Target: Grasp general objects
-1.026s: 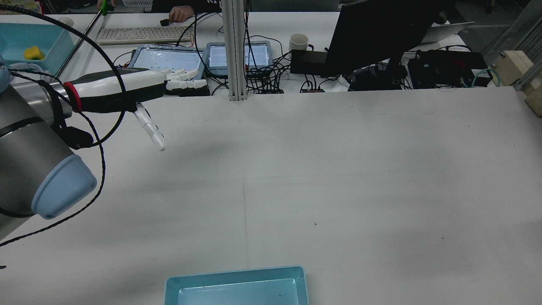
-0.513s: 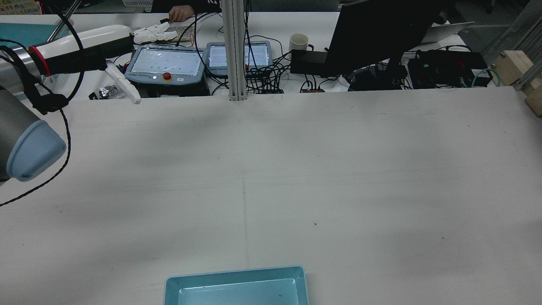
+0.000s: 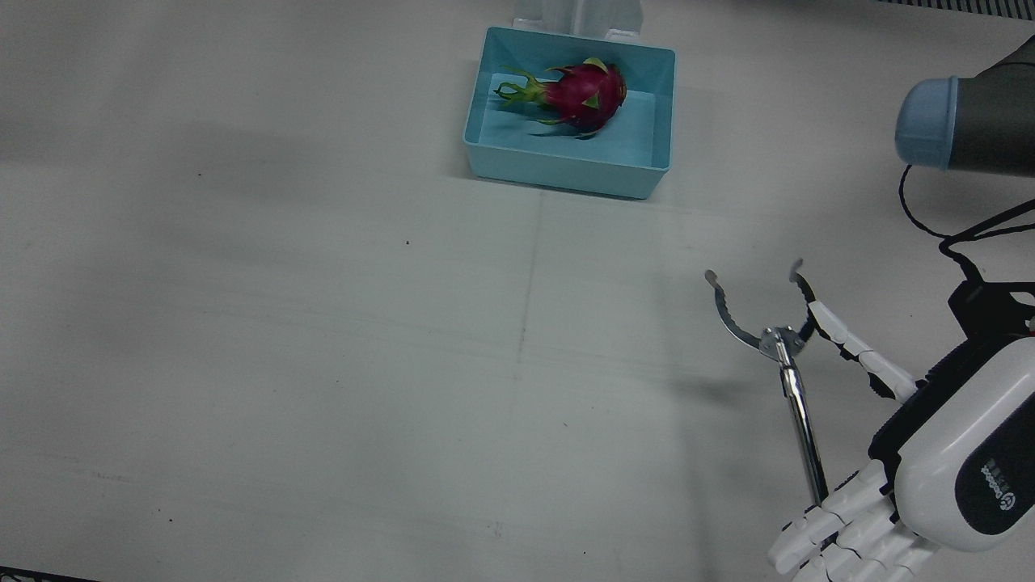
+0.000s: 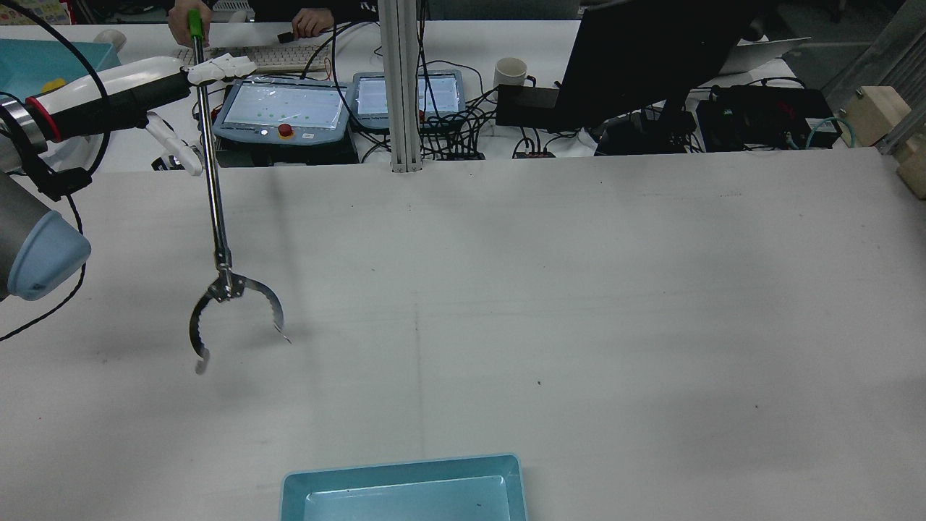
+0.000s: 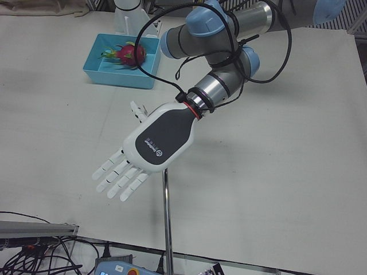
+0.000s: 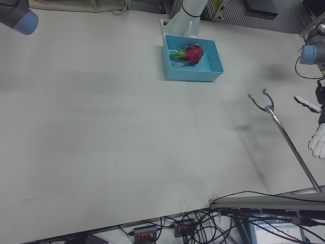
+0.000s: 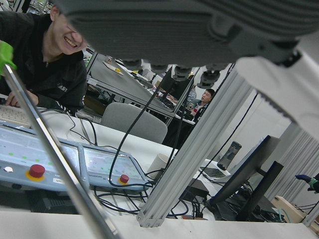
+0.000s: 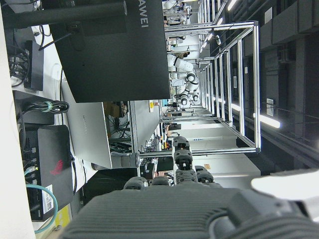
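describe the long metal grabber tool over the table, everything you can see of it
The grabber tool is a thin, shiny metal rod with a green grip at its far end, held by a person's hand across the desk. Its near end splits into two curved, toothed claws, spread open and holding nothing, over the bare white table. The rod passes close by the left robot hand, whose fingers are spread; whether they touch is unclear.

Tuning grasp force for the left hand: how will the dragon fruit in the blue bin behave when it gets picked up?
The dragon fruit lies on its side; its oval body would probably roll if nudged. The green leafy tips look thin, likely to bend or snap under fingers. The blue bin has walls close around it, so an approach from above seems safest.
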### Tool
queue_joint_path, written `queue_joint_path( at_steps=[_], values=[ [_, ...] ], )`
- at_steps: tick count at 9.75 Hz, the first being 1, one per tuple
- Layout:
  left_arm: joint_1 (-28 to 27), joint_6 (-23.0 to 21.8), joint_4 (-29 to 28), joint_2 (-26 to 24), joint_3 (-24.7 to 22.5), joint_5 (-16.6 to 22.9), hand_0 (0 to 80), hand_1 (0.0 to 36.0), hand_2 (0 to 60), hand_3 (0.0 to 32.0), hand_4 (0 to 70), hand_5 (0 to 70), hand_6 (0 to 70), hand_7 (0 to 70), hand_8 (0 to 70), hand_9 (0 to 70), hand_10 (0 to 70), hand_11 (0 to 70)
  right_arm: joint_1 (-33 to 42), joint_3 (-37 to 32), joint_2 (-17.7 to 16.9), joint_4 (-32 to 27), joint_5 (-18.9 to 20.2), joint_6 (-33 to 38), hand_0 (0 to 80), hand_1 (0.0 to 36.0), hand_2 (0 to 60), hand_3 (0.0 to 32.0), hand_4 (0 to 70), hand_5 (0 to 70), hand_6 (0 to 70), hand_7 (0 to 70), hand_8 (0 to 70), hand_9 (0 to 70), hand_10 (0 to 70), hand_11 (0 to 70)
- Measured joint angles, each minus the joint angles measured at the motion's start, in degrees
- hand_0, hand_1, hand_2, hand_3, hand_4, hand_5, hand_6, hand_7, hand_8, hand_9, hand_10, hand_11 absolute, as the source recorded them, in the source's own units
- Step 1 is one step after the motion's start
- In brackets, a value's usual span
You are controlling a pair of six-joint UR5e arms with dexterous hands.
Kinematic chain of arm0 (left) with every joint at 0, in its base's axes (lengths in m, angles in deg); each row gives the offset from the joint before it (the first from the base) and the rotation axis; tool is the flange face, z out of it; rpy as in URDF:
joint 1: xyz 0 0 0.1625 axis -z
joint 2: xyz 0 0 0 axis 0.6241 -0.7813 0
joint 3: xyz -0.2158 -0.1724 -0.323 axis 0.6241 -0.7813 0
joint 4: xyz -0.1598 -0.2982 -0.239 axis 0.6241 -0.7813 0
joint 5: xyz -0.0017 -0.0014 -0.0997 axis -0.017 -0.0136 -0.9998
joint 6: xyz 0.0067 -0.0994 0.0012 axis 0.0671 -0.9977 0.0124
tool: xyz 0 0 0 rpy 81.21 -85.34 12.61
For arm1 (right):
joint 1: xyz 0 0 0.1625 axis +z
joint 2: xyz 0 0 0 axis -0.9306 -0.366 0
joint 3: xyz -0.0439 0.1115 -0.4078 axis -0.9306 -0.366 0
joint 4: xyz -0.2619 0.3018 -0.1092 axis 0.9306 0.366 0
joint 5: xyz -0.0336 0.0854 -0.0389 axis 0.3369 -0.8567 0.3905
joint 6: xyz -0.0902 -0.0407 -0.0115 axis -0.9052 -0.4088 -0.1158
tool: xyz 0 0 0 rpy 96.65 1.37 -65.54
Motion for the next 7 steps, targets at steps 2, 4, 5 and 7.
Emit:
queue_joint_path(
  at_steps=[2,4,5,7],
  values=[
    [0.91,-0.01,-1.48,0.36,1.88,-0.11,47.6,8.3,0.0,0.0,0.0,0.0,0.0,7.2,0.0,0.0,0.0,0.0,-0.03,-0.1,0.0,0.0,0.0,0.08,0.0,0.0,0.0,0.0,0.0,0.0,0.0,0.0,0.0,0.0,0.0,0.0],
    [2.88,-0.04,-2.83,1.85,2.3,-0.26,48.8,10.9,0.0,0.0,0.0,0.0,0.0,7.2,0.0,0.0,0.0,0.0,-0.04,-0.21,0.02,0.0,0.0,0.16,0.0,0.0,0.0,0.0,0.0,0.0,0.0,0.0,0.0,0.0,0.0,0.0],
    [3.56,-0.12,-3.25,2.44,2.32,-0.25,51.1,14.9,0.0,0.0,0.0,0.0,0.0,7.3,0.0,0.0,0.0,0.0,-0.08,-0.3,0.02,0.0,0.0,0.19,0.0,0.0,0.0,0.0,0.0,0.0,0.0,0.0,0.0,0.0,0.0,0.0],
    [4.16,-0.24,-3.53,2.98,2.2,-0.17,56.0,21.5,0.0,0.0,0.0,0.0,0.0,7.1,0.0,0.0,0.0,0.0,-0.12,-0.43,0.02,0.0,0.0,0.24,0.0,0.0,0.0,0.0,0.0,0.0,0.0,0.0,0.0,0.0,0.0,0.0]
  ],
)
